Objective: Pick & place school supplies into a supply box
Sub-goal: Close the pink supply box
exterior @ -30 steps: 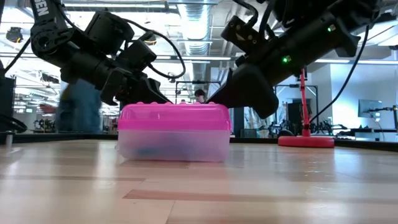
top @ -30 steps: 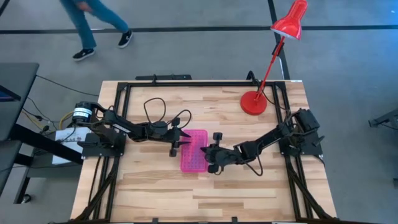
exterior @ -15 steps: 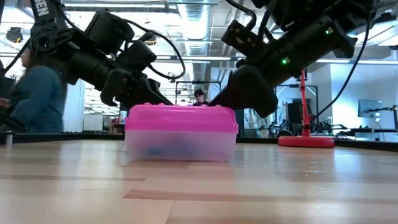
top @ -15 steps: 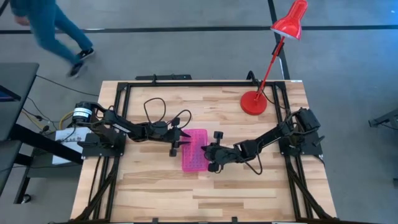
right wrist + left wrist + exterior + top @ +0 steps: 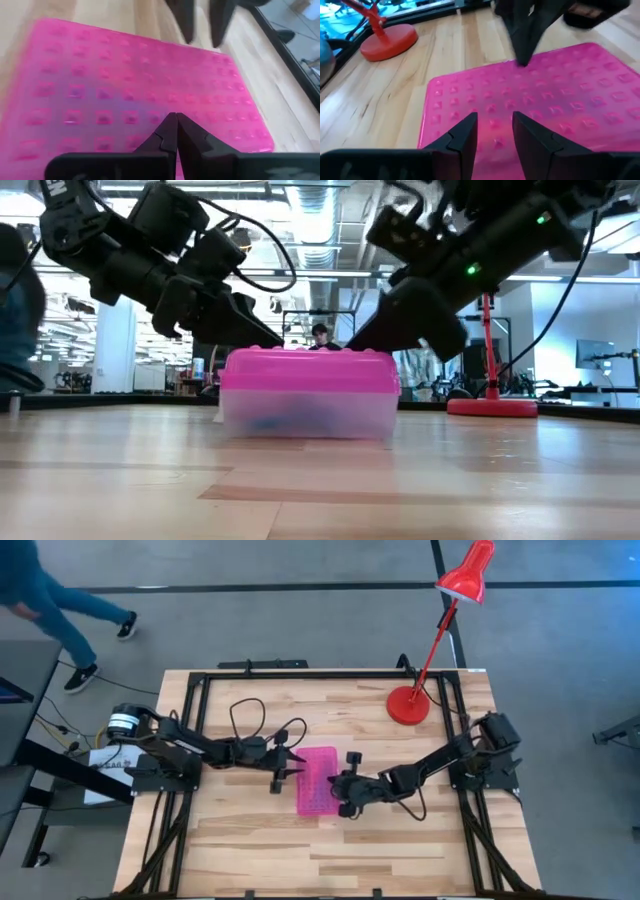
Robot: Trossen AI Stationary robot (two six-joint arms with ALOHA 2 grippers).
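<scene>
The supply box (image 5: 318, 783), with a pink studded lid over a clear base, lies flat in the middle of the table. A dim blue shape (image 5: 268, 420) shows through the base; otherwise the school supplies are hidden. My left gripper (image 5: 297, 768) comes at the box from the table's left. Its fingers are open and slant down over the lid's left edge (image 5: 492, 135). My right gripper (image 5: 339, 794) comes from the right, with its shut fingertips (image 5: 172, 120) over the lid. My left gripper's open fingertips (image 5: 272, 343) meet the top of the lid near its left end, slanting down from the left. Nothing is between the fingers. My right gripper's shut fingertips (image 5: 352, 346) sit on the top of the lid (image 5: 150, 107) toward its right side, slanting down from the right. The box stays flat on the table.
A red lamp stands on its round base (image 5: 407, 705) at the table's far right, with its arm leaning over the edge. Black frame rails (image 5: 250, 672) run along the table's sides. A person (image 5: 45, 590) walks on the floor beyond the far left corner. Bare wood lies toward the near edge.
The supply box has slid a little toward the table's right edge, staying flat with its lid on. Both grippers' fingertips have stayed at its lid. The person beyond the table has walked to the left.
</scene>
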